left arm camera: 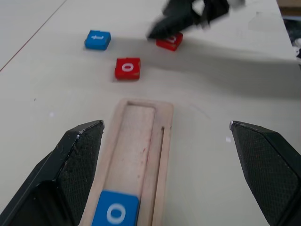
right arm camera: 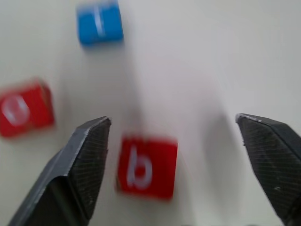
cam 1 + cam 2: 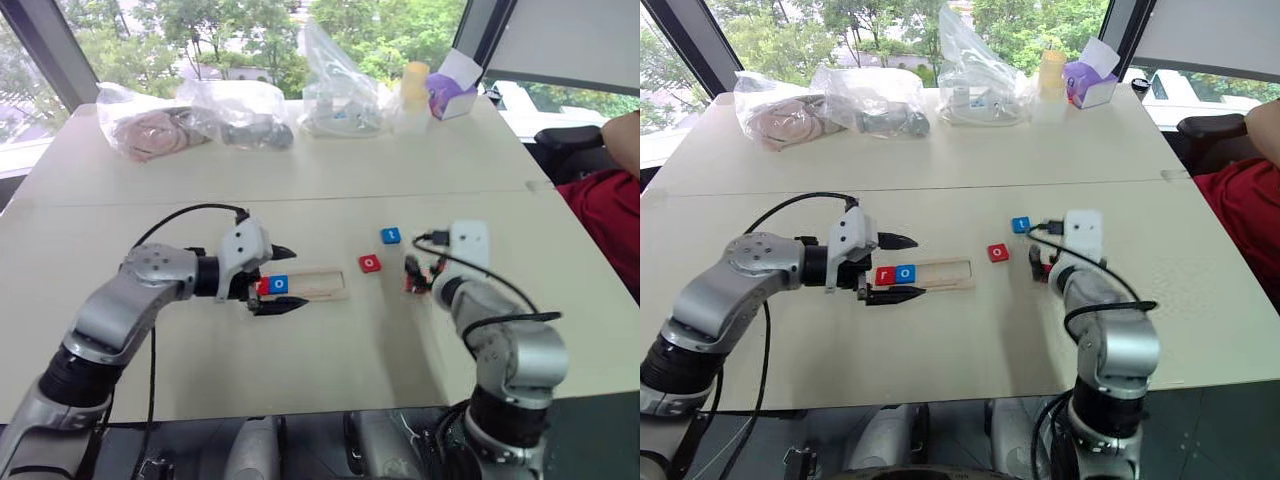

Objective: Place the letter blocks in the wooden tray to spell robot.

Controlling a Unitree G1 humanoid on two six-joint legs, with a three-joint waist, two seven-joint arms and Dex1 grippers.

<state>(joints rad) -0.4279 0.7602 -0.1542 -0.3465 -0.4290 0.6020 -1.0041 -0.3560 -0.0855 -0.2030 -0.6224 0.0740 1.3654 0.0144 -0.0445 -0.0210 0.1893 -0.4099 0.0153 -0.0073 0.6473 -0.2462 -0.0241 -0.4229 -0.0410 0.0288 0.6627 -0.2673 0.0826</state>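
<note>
The wooden tray [image 3: 318,284] lies in the middle of the table. At its left end sit a red r block [image 3: 263,285] and a blue o block [image 3: 279,284]. My left gripper [image 3: 300,277] stands open, one finger on either side of that end of the tray. Right of the tray, a red o block [image 3: 370,263] and a blue t block [image 3: 390,236] lie loose on the table. The red b block [image 2: 146,167] lies flat on the table between the spread fingers of my right gripper [image 2: 173,120], which is open and not touching it.
Several clear plastic bags [image 3: 190,122] line the far edge, with a yellow cup [image 3: 414,84] and a purple tissue box [image 3: 452,92] beside them. A person in a red top [image 3: 610,215] sits past the right edge.
</note>
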